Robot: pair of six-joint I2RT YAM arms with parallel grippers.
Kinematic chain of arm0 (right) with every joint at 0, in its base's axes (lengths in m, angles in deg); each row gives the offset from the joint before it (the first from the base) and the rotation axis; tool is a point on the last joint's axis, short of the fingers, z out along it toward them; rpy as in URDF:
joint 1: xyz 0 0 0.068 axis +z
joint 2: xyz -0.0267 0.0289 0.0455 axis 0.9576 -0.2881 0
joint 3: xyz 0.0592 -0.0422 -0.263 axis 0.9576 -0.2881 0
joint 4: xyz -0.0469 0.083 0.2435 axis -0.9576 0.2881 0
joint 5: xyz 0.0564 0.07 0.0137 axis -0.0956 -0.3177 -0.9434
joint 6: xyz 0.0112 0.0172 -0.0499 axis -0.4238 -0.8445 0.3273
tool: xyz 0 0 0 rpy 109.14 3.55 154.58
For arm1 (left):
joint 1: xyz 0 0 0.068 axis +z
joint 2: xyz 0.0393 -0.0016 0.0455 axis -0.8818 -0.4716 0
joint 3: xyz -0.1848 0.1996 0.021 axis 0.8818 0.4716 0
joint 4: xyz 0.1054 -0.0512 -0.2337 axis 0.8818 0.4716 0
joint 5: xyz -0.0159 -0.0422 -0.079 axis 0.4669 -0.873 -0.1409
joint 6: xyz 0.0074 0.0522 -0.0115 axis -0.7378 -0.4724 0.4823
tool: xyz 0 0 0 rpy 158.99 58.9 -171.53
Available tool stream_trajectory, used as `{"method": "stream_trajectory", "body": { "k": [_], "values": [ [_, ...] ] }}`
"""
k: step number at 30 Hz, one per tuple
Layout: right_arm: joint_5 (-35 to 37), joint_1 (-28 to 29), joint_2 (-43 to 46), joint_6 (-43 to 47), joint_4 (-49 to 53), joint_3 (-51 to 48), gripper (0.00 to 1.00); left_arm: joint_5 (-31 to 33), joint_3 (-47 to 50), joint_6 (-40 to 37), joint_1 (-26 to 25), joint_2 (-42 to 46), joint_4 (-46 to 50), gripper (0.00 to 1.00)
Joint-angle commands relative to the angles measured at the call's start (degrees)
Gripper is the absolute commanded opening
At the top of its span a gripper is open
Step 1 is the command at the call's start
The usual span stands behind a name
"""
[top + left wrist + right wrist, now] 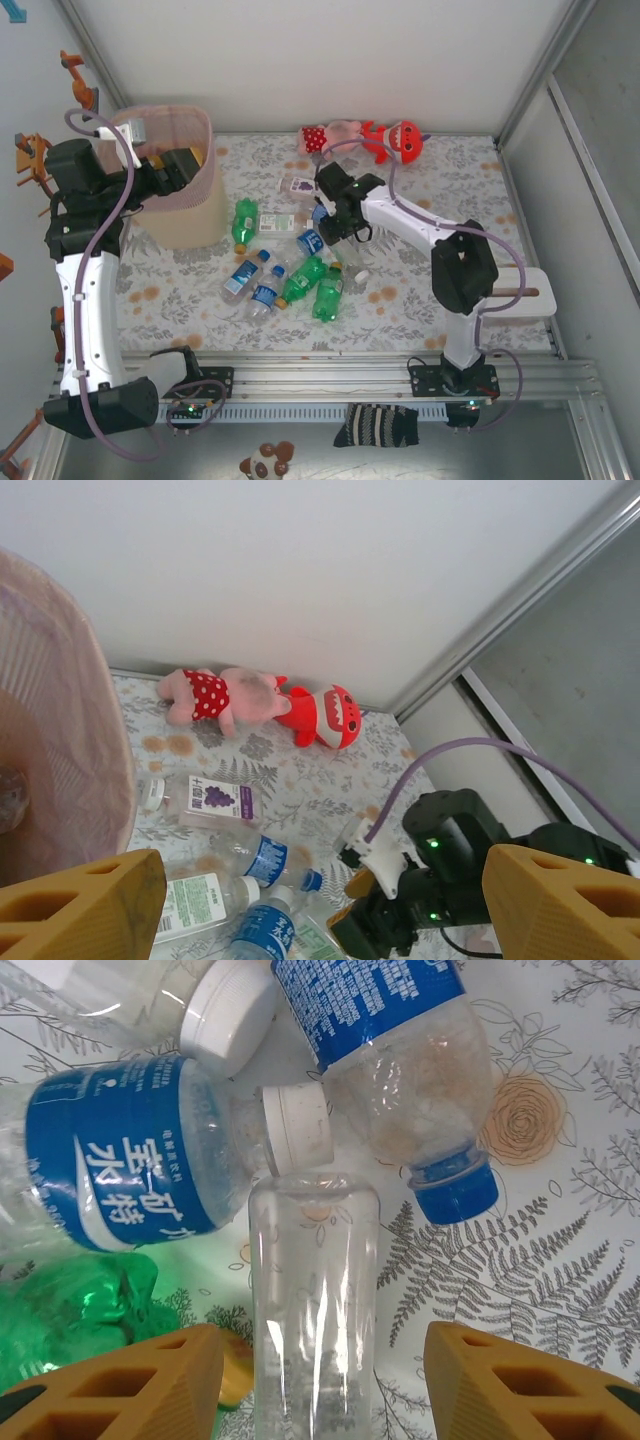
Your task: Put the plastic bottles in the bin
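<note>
Several plastic bottles (300,270) lie in a loose heap mid-table: green ones (328,297), blue-labelled clear ones (240,278) and a grape-labelled one (298,184). My right gripper (340,228) hangs low over the heap's right side. It is open, and its orange fingers (130,1385) stand either side of a bare clear bottle (315,1300) with gaps on both sides. Two blue-labelled bottles (120,1155) lie just beyond it. The pink mesh bin (180,190) stands at the back left. My left gripper (185,165) is open and empty at the bin's rim (70,710).
A pink plush (330,135) and a red plush (395,140) lie against the back wall. A white-labelled bottle (195,905) and the grape-labelled bottle (205,802) lie right of the bin. Bare floral cloth (470,200) stretches to the right.
</note>
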Motion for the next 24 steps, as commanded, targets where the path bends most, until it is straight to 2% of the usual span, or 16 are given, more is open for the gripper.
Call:
{"method": "stream_trajectory", "body": {
  "k": [1,14,21,24],
  "values": [
    [1.8,0.5,-2.2,1.1,1.8,2.7,0.55,-1.4,0.9,0.8,-0.4,1.0,-1.4,0.82],
    [3.2,0.6,-8.4,1.2,1.8,4.1,0.51,-1.3,1.3,1.1,-1.8,1.2,-2.0,0.82],
    [4.4,0.9,-6.1,0.8,2.2,3.3,0.4,-0.7,1.2,1.6,-3.1,1.3,-2.3,0.82],
    [5.4,1.1,-3.7,0.1,2.3,2.1,0.4,-0.5,1.1,1.6,-4.4,1.1,-2.4,0.82]
  ]
}}
